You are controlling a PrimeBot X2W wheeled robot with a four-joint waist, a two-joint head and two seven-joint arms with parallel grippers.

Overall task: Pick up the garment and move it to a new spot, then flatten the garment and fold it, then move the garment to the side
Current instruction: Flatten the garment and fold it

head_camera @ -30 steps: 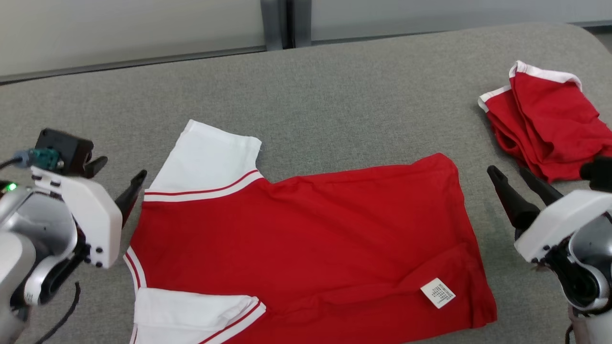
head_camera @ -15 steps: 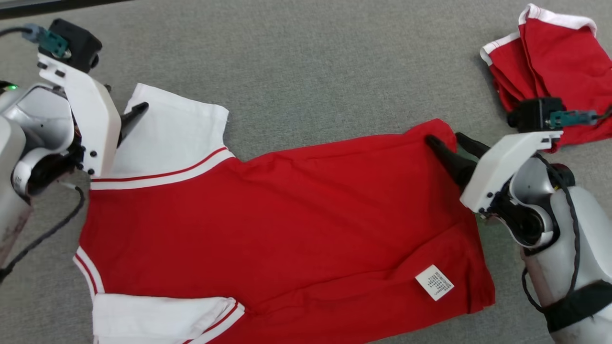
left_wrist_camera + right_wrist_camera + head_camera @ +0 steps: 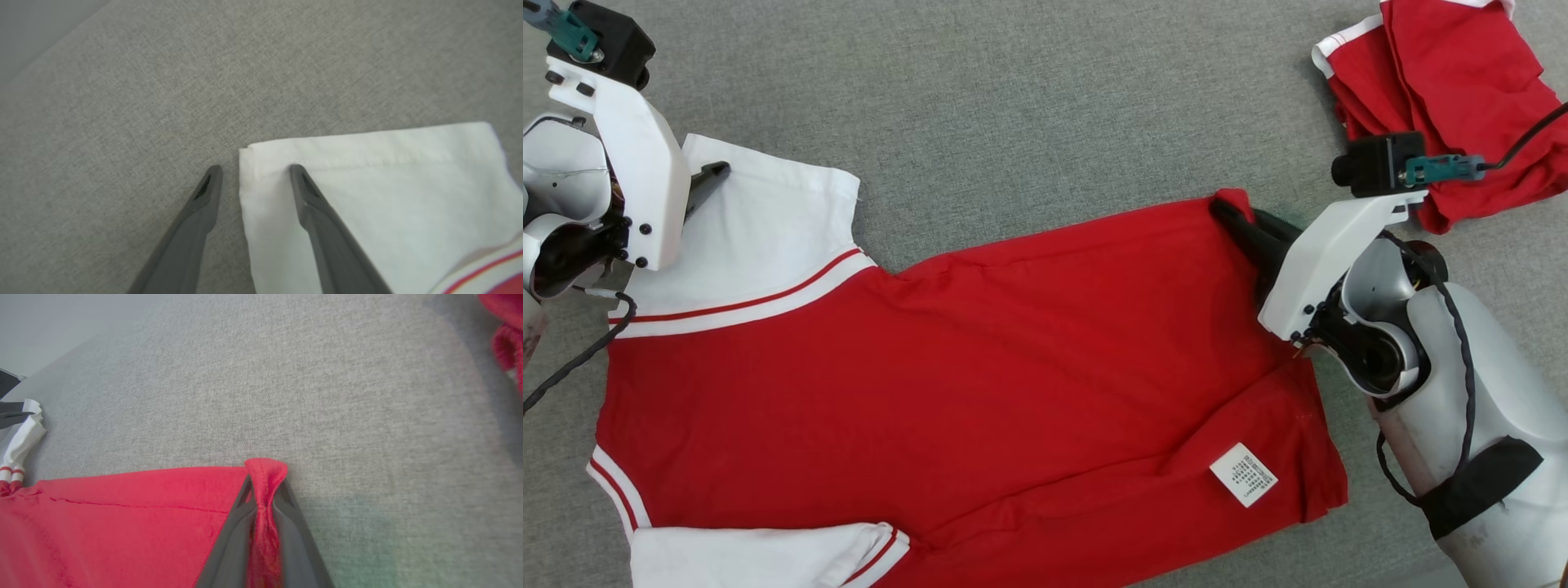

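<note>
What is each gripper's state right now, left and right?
Left gripper: open, straddling the white sleeve corner, not clamped.
Right gripper: shut on the red shirt, pinching its hem corner.

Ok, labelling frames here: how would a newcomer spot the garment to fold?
On the grey fabric table, look centre. The red T-shirt with white sleeves lies spread flat; unlike the bunched red garment at far right, it shows a white label.
</note>
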